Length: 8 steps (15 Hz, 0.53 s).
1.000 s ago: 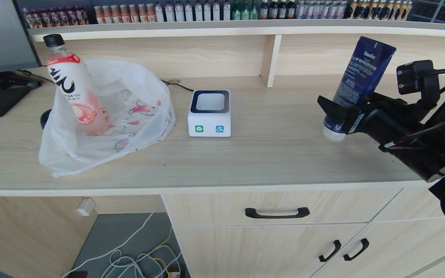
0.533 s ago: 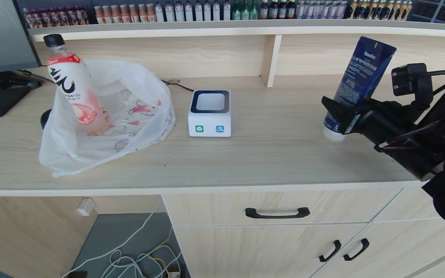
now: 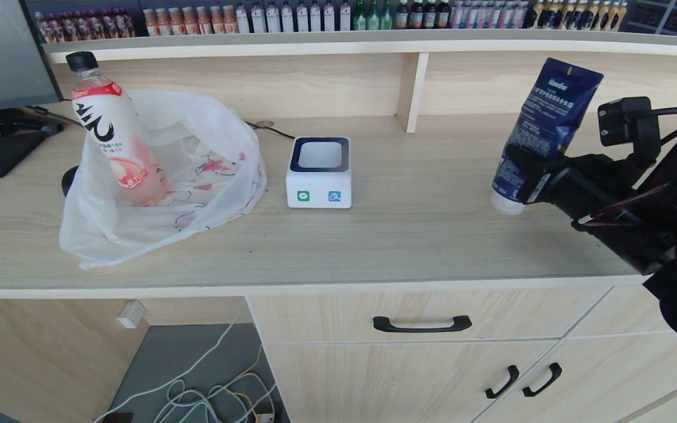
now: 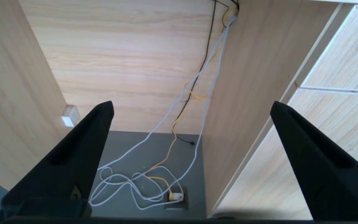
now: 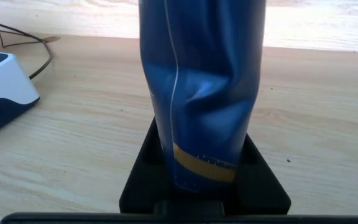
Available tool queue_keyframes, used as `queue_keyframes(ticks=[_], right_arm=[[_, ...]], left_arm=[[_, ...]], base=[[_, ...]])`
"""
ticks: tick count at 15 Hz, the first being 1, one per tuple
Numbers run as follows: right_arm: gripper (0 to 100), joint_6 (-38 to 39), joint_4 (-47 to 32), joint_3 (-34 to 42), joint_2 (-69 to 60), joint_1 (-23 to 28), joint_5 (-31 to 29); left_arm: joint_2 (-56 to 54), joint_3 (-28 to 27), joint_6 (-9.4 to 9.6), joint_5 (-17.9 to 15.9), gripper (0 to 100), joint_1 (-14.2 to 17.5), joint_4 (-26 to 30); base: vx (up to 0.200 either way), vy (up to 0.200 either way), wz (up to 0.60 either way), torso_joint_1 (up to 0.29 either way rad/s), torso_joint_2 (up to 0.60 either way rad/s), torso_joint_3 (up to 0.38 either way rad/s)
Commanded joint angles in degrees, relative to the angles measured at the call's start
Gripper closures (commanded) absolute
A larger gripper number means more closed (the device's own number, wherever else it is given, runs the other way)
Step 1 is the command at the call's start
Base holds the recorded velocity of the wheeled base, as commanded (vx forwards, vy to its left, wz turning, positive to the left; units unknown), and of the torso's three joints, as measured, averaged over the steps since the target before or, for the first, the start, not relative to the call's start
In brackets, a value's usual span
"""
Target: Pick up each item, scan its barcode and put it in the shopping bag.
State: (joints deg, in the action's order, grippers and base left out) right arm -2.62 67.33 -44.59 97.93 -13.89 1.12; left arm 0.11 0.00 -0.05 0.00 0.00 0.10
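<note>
Worktop (image 3: 409,235): light wood, with everything below sitting on it. Shopping bag (image 3: 209,176): white plastic, slumped open at the left end. Pink drink bottle (image 3: 112,129) stands upright inside the bag, leaning slightly. Blue tube (image 3: 550,111) is at the right end, cap down and tilted; can't tell whether the cap touches the worktop. Right hand (image 3: 526,173) is clenched on the tube's lower body, one finger each side, wall dented. White scanner (image 3: 319,171) is between bag and tube, window facing up. Left hand (image 4: 194,155) is released, fingers wide apart, over floor cables (image 4: 148,180).
</note>
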Motion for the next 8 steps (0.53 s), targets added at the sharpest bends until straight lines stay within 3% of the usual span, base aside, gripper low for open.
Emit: queue_keyframes(ticks=[1,8], right_arm=[[100,0.0,0.2,0.3,-0.4,0.0,0.0],[100,0.2,0.2,1.4,-3.0,-0.4,2.2]], left_arm=[[0.0,0.0,-0.04,0.0,0,-0.1,0.0],[0.0,0.0,-0.04,0.0,0,0.0,0.0]], base=[[0.000,0.000,0.00,0.000,0.00,0.000],[0.000,0.000,0.00,0.000,0.00,0.000]])
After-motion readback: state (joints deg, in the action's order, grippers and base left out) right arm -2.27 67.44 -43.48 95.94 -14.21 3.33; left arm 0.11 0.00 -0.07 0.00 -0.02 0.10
